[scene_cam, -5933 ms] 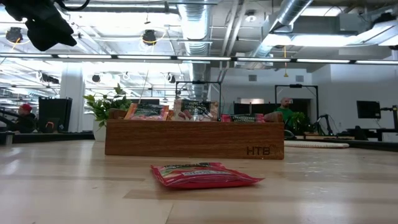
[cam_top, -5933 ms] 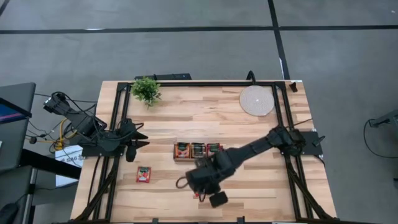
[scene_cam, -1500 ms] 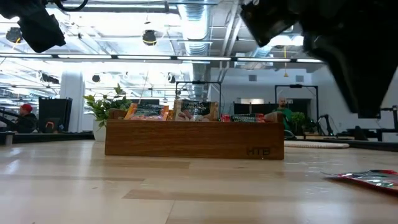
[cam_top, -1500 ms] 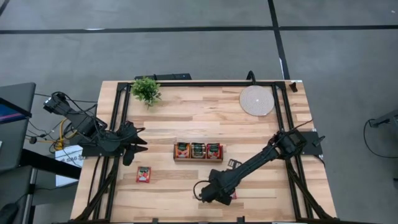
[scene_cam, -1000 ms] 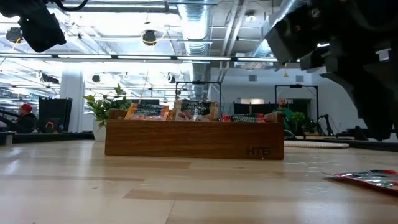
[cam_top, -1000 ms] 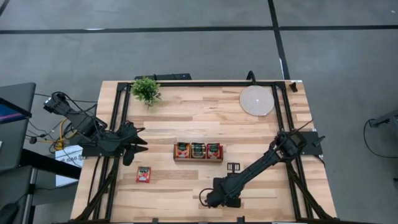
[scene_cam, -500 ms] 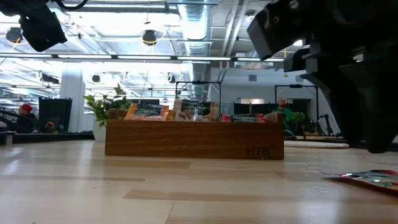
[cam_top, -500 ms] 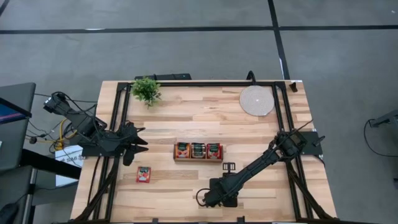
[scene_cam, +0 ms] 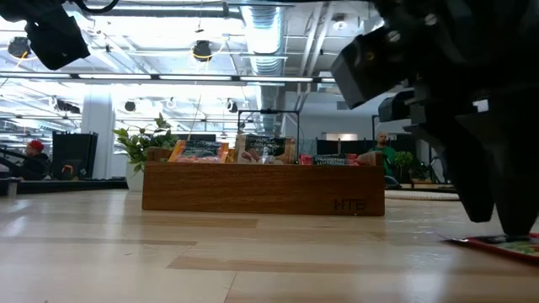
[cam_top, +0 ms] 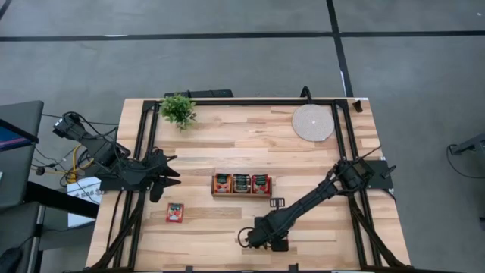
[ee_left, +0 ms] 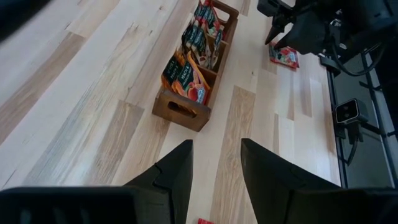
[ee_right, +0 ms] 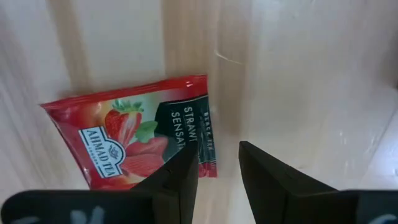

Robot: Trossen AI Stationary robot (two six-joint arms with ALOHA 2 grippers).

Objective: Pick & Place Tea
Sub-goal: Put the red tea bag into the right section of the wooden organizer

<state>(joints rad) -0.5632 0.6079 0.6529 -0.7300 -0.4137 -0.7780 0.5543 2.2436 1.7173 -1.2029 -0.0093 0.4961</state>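
High view: right arm reaches across to the near edge of the table (cam_top: 318, 163), its right gripper (cam_top: 267, 239) lowered at about 5 o'clock from the wooden tray (cam_top: 242, 184), presumably to collect a loose sachet lying there; the sachet itself is hidden under the arm in this view. Another red tea sachet (cam_top: 175, 212) lies flat at 8 o'clock from the tray, well apart, near the waiting left gripper (cam_top: 163, 178). Tray compartments are already stocked with sachets, so these two look like the remainder. Low view: right gripper hangs just over the edge of a flat red packet (scene_cam: 505, 244) on the table, tray (scene_cam: 263, 188) behind. Left wrist view: left gripper (ee_left: 216, 171) released, holding nothing, pointed along the tray (ee_left: 198, 68). Right wrist view: right gripper (ee_right: 217, 168) fingers parted, straddling one edge of the sachet (ee_right: 140, 146), not yet clenched. Sachet is red, square, flat, with strawberry picture, dark green panel, white lettering
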